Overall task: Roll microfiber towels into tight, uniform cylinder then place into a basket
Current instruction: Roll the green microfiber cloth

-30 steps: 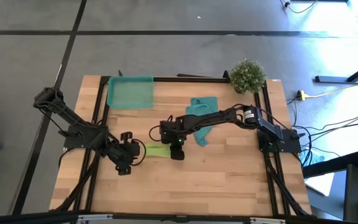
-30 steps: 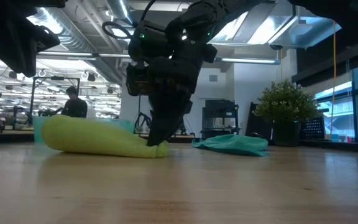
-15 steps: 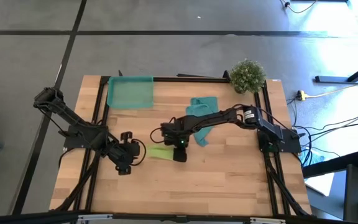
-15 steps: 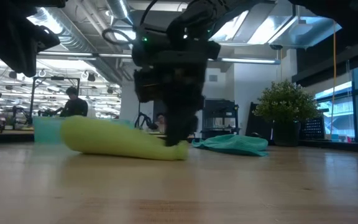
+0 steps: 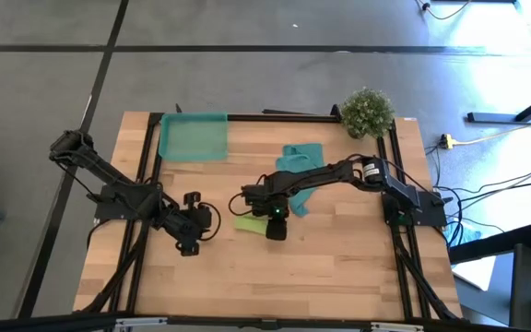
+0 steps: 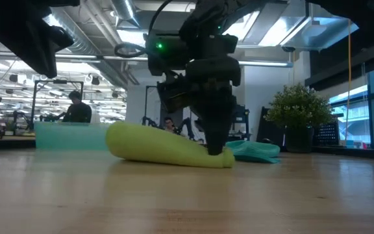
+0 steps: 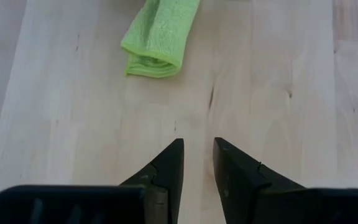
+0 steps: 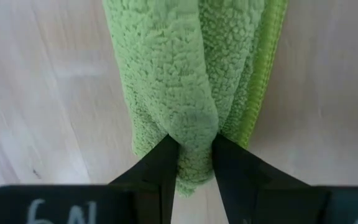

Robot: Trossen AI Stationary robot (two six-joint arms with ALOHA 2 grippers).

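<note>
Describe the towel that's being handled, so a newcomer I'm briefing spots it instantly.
Start at the potted plant on the table's far right corner and follow the right arm to the table's middle. There the right gripper pinches one end of the lime-green towel, a loosely folded strip lying on the wood. The teal towel nearby is crumpled, not folded.

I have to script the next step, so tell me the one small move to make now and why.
Probably keep the right gripper low and draw the lime-green towel a little further right. That gripper pinches one end of the folded, not yet rolled towel, which lies on the table, while the basket sits at the far left corner. The left gripper hangs empty beside the towel's other end.
</note>
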